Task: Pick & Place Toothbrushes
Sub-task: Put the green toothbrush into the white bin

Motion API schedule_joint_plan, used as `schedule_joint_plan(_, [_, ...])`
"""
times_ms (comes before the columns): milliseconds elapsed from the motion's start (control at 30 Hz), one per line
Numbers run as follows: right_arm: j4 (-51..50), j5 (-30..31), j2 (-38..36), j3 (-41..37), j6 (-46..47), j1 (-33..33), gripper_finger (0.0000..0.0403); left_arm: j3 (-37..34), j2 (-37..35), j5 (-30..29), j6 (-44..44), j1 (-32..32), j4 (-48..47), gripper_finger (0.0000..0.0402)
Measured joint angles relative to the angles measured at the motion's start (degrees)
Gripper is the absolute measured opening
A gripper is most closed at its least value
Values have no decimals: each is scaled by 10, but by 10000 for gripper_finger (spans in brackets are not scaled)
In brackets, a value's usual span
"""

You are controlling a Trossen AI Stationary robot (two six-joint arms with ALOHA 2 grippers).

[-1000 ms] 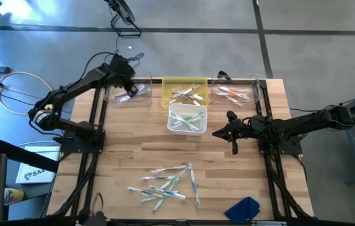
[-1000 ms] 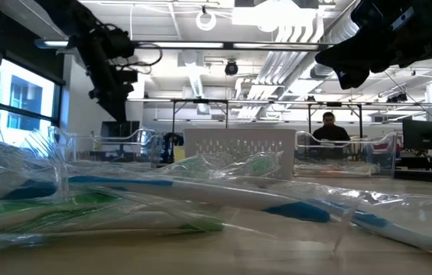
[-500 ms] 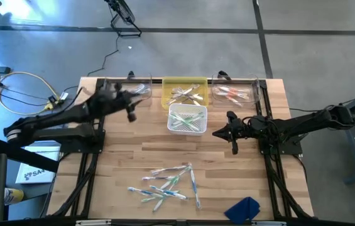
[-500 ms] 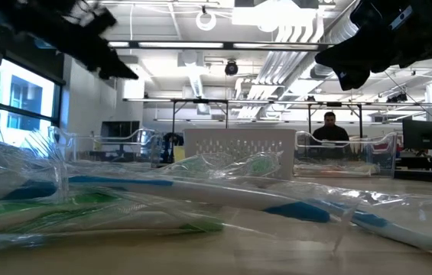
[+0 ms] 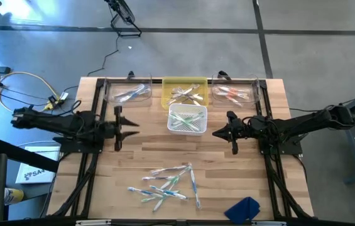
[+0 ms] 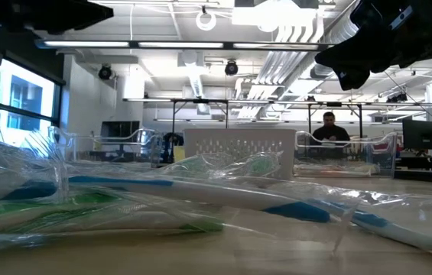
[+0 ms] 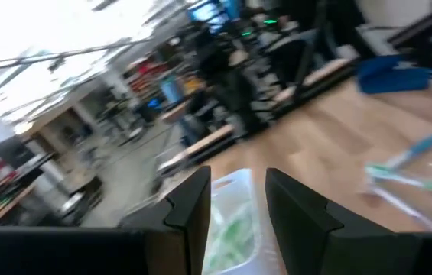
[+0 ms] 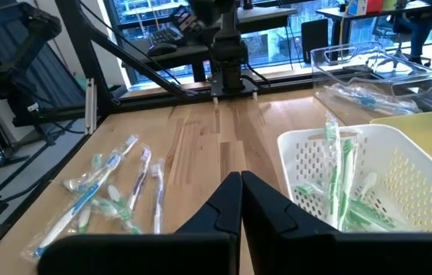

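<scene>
Loose pile of thin white plastic toothbrushes (image 5: pixel 168 183) with green and blue accents lies on wooden table (image 5: pixel 227 163), well toward front edge from white perforated basket (image 5: pixel 187 118). More brushes sit in basket and in three trays behind it. Left gripper (image 5: pixel 129 125), a second ago over clear tray (image 5: pixel 127 93) behind and left of basket, has swung back to basket's left, fingers apart, nothing held; likely drop made, next pick due. Right gripper (image 5: pixel 218 132) clenched empty at basket's right, unmoved.

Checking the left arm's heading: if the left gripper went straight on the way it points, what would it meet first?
Likely the white basket: the left gripper, open and empty, points at it across bare table. Height is unclear.
</scene>
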Motion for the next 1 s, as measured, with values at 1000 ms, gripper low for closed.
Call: schedule_joint_plan(1000, [65,197,27,22,25,183,2,0,97,-45,-25,-71,-1,122])
